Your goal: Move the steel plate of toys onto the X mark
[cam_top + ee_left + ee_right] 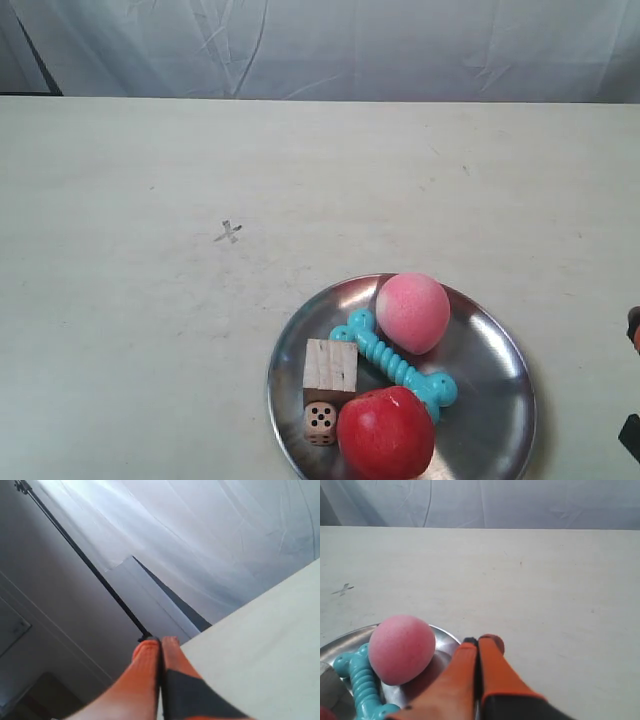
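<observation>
The steel plate (pixel 490 400) lies at the near right of the cream table and runs off the bottom of the exterior view. It holds a pink ball (pixel 412 312), a turquoise bone (pixel 395 365), a red apple (pixel 386 432), a wooden cube (pixel 331 366) and a small die (pixel 320 423). The X mark (pixel 229 232) is up and to the left of the plate, well apart from it. My right gripper (pixel 479 641) is shut and empty, well above the table, to the right of the plate. My left gripper (pixel 161 640) is shut and empty at a table edge.
A sliver of an orange and black arm (pixel 634 330) shows at the exterior view's right edge, apart from the plate. White curtain (pixel 330 45) hangs behind the table's far edge. A dark pole (pixel 80 555) stands off the table in the left wrist view.
</observation>
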Motion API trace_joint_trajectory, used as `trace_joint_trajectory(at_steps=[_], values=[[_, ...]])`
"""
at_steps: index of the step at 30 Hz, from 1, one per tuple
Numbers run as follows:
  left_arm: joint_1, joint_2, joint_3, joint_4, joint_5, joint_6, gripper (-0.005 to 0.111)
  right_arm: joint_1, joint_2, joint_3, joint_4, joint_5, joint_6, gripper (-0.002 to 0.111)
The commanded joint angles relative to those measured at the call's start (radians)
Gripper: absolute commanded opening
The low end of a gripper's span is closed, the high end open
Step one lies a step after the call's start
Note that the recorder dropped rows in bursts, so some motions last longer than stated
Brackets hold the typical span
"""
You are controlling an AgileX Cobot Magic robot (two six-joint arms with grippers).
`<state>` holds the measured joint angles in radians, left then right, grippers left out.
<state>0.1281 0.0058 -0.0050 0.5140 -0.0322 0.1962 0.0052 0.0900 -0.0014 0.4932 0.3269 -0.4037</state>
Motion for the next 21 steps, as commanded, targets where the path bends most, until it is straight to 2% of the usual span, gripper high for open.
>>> trace_joint_trajectory(at_steps=[1,2,5,7,12,14,17,21], values=[[0.003,-0.006,0.005,-0.001,-0.160,-0.034,0.000,-0.005,-0.005,0.001,0.004,-0.016,-0.003,0.000],[0.003,-0.006,0.005,-0.029,-0.201,-0.100,0.000,-0.005,-0.005,0.001,0.004,-0.016,-0.003,0.000],[0.003,-0.006,0.005,-0.160,-0.330,-0.505,0.000,-0.005,-0.005,0.001,0.006,-0.019,-0.003,0.000],[0.003,-0.006,0.005,-0.236,-0.390,-0.652,0.000,-0.005,-0.005,0.001,0.015,-0.019,-0.003,0.000],[0.003,-0.006,0.005,-0.327,-0.474,-0.789,0.000,-0.005,-0.005,0.001,0.024,-0.044,-0.003,0.000],[0.003,-0.006,0.005,-0.349,-0.484,-0.860,0.000,-0.005,-0.005,0.001,0.128,-0.102,-0.003,0.000],[0.003,-0.006,0.005,-0.347,-0.484,-0.900,0.000,-0.005,-0.005,0.001,0.379,-0.159,-0.003,0.000],[0.003,-0.006,0.005,-0.347,-0.493,-0.990,0.000,-0.005,-0.005,0.001,0.525,-0.166,-0.003,0.000]])
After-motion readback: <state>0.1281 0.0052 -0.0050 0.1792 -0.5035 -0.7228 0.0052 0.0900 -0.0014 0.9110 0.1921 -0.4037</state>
